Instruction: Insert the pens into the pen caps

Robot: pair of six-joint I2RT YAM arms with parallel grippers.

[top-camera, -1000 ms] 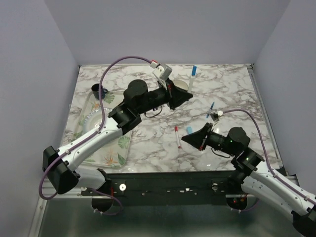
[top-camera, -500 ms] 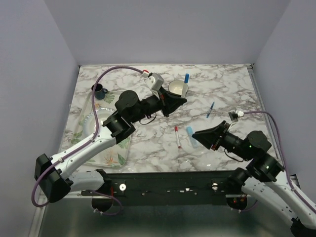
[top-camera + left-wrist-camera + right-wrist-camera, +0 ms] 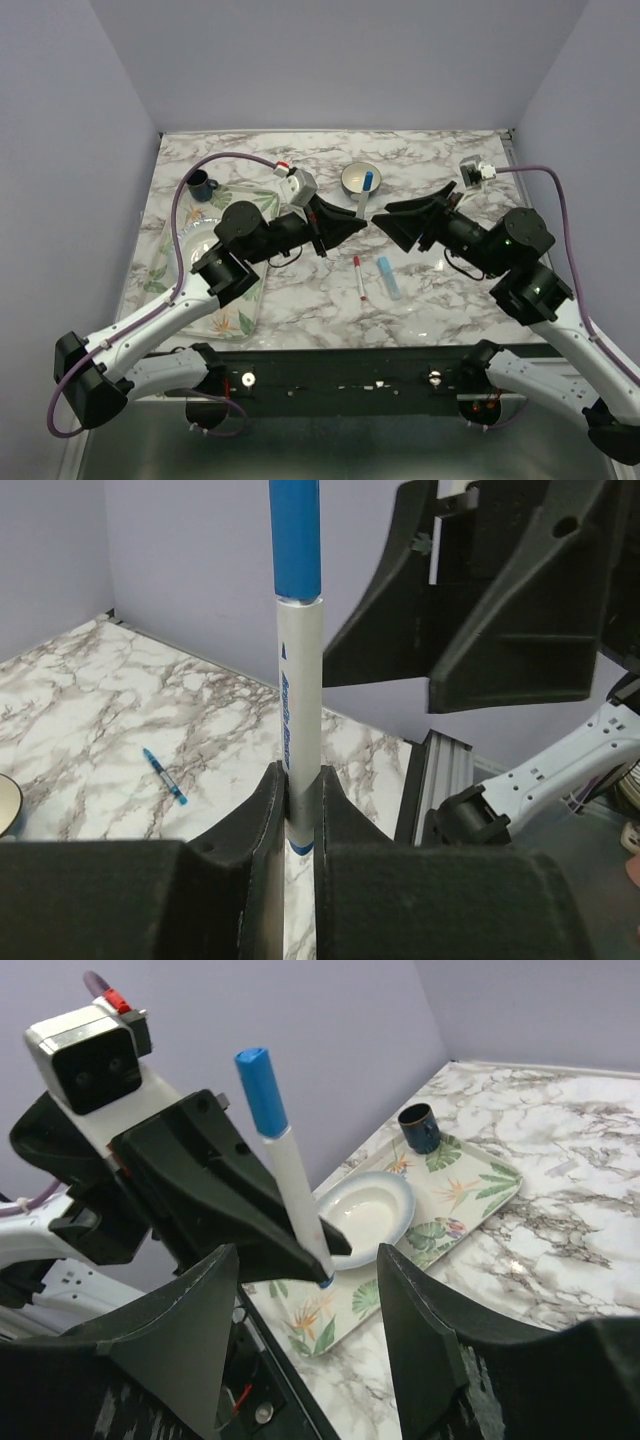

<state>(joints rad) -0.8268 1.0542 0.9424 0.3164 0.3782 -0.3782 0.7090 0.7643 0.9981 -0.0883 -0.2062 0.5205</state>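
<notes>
My left gripper (image 3: 357,221) (image 3: 300,810) is shut on the lower end of a white pen (image 3: 300,710) (image 3: 298,1205), which stands upright with a blue cap (image 3: 296,540) (image 3: 259,1090) on its top end. Facing it, my right gripper (image 3: 389,227) (image 3: 310,1330) is open and empty, its fingers either side of the pen's line without touching it. On the table lie a white pen with a red tip (image 3: 357,277), a pale blue marker (image 3: 388,277), and a small dark blue pen (image 3: 163,776). No loose caps show.
A cream bowl (image 3: 347,178) stands behind the grippers. A leaf-patterned tray (image 3: 225,318) (image 3: 455,1185) at the left holds a white plate (image 3: 395,1190) and a dark mug (image 3: 200,183) (image 3: 420,1127). Walls close the table on three sides.
My right gripper rose from the near table, swung toward the left gripper and opened. The left arm drew the capped pen toward the front and to the left.
</notes>
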